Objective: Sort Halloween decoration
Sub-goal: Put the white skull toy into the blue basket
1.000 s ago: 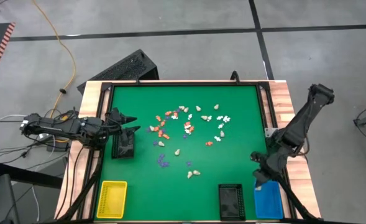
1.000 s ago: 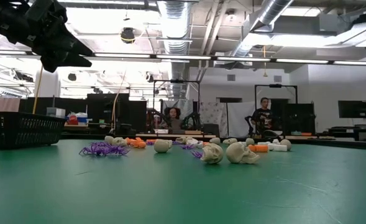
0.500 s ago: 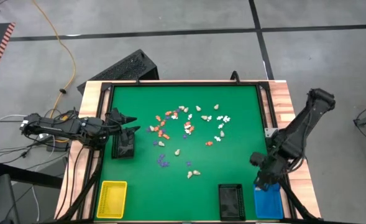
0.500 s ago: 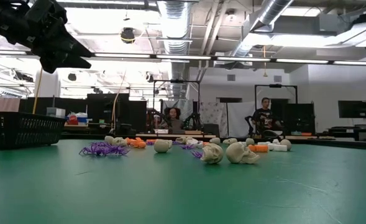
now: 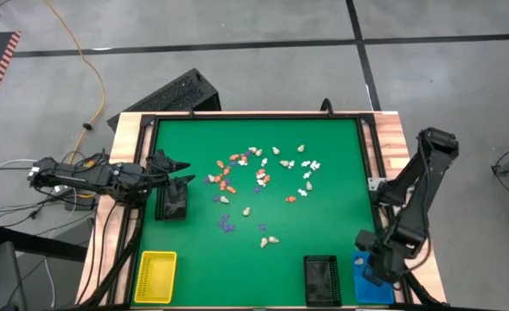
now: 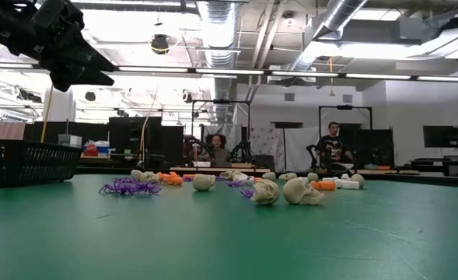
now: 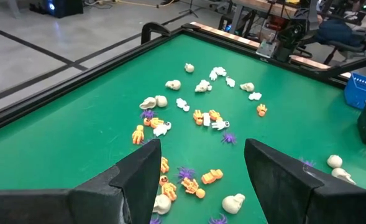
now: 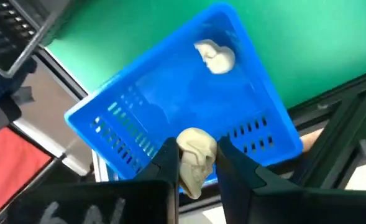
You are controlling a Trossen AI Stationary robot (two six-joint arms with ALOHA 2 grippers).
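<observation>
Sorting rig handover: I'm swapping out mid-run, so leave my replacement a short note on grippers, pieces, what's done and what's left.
Right gripper: shut on a cream-beige skull figurine, above the blue plastic tray.
Left gripper: open, empty, waiting over the green table at its left edge.
Done: one cream-beige figurine lies in the blue tray.
Left: release the held skull; sort the scattered orange, white, beige and purple figurines mid-table. Yellow tray looks empty.

Mat's (image 5: 323, 229) near half mostly open between the yellow tray (image 5: 155, 276), black tray (image 5: 321, 280) and blue tray (image 5: 368, 283) along the near edge. Figurines (image 5: 263, 177) scattered across the middle and far half, gaps between them narrow. Black basket (image 5: 171, 200) and left gripper (image 5: 181, 171) block the left edge. Right arm (image 5: 410, 207) stands over the blue tray, closing that corner
</observation>
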